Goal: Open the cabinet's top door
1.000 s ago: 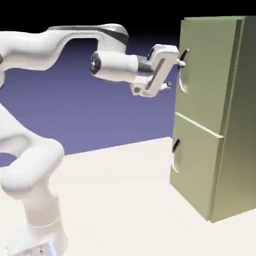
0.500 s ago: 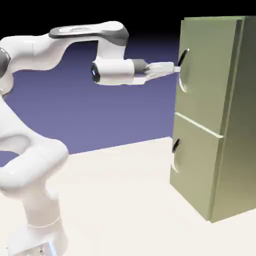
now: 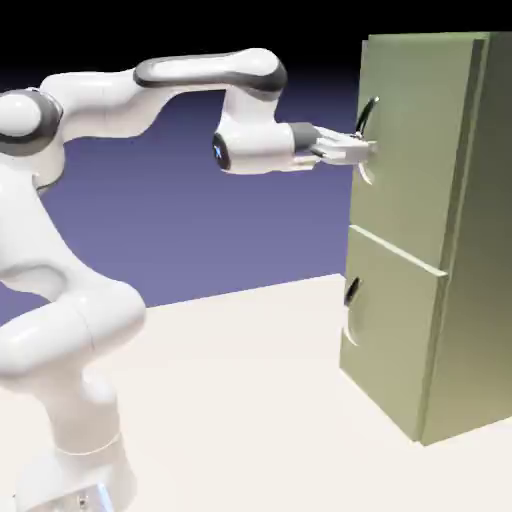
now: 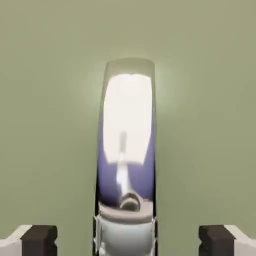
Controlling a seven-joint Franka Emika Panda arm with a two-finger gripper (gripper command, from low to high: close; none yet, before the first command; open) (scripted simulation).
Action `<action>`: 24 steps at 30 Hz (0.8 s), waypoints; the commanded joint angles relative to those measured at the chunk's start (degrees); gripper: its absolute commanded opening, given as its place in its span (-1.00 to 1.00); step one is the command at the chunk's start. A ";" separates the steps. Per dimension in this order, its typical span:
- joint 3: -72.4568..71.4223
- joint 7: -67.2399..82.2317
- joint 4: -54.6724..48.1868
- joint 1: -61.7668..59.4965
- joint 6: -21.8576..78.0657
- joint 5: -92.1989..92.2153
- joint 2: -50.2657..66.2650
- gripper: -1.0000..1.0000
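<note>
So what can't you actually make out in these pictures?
- Inside the cabinet: hidden behind the closed top door and lower door, exterior view.
- Middle of the top door's handle: covered by the gripper, exterior view.
- That handle's far end: cut off by the bottom edge, hand view.
- Details of the reflection on it: blurred, hand view.
- Bottom of the robot's base: cut off by the bottom edge, exterior view.

In the exterior view, you are looking at a plain blue-violet backdrop (image 3: 230, 235) that is darkening upward into a black band (image 3: 180, 22), while a pale, brightly lit counter (image 3: 240, 400) is spreading below, its far edge rising toward the exterior view's right.
</note>
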State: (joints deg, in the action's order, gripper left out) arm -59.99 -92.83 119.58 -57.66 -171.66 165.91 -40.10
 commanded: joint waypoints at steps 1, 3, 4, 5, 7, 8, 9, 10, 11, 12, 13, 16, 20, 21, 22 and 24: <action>1.59 1.55 0.82 2.09 0.57 0.19 0.96 -1.00; 4.90 4.07 2.26 6.25 1.46 0.08 2.62 -1.00; 6.56 4.27 3.14 8.32 2.04 -0.80 3.14 -1.00; 8.24 3.97 4.12 10.40 2.72 -2.08 3.49 -1.00; 11.68 2.63 6.22 14.55 4.20 -5.28 3.87 -1.00; 13.46 1.80 7.29 16.63 4.97 -7.01 3.95 -1.00; 15.26 0.91 8.38 18.71 5.77 -8.81 3.96 -1.00; 17.12 -0.08 9.51 20.78 6.61 -10.72 3.90 -1.00; 19.01 -1.17 10.67 22.86 7.50 -12.74 3.76 -1.00; 20.96 -2.36 11.88 24.94 8.46 -14.88 3.54 -1.00; 22.97 -3.67 13.15 27.01 9.51 -17.18 3.22 -1.00; 29.07 -7.99 17.14 32.79 13.16 -24.60 1.74 -1.00; 36.50 -13.66 22.14 38.43 18.93 -34.57 -0.96 -1.00; 38.28 -15.00 23.30 39.48 20.57 -37.06 -1.70 -1.00; 40.04 -16.28 24.42 40.40 22.30 -39.56 -2.45 -1.00; 43.55 -18.69 26.50 41.86 26.03 -44.54 -3.91 -1.00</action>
State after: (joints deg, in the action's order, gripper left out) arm -16.45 -111.49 146.07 -15.79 -145.67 121.07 -44.05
